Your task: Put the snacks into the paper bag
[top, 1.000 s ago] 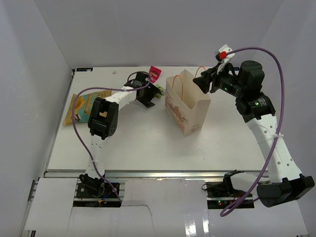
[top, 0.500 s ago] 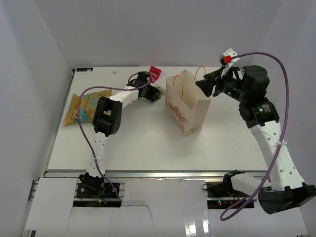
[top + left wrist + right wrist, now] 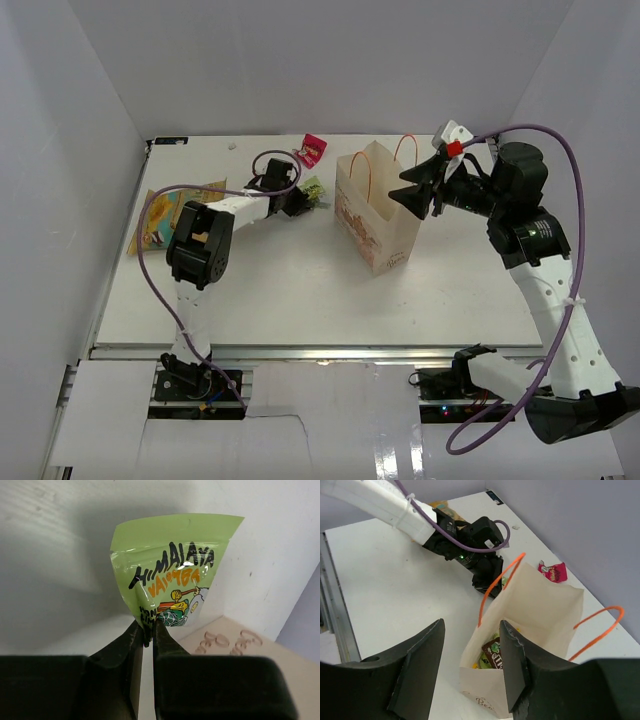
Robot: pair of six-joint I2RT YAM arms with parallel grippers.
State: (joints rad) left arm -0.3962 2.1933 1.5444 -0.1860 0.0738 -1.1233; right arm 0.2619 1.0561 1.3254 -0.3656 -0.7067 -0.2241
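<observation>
Paper bag stands upright on the table, right of centre, with a dark brown packet and other snacks visible inside. Right gripper hangs above its open mouth, jaws apart and holding nothing. Over on the left, a yellow-tan pouch lies flat near the table's edge. Farther back, just left of the bag, the left gripper pinches the lower edge of a green packet. Farthest away, a magenta packet lies alone by the back edge.
</observation>
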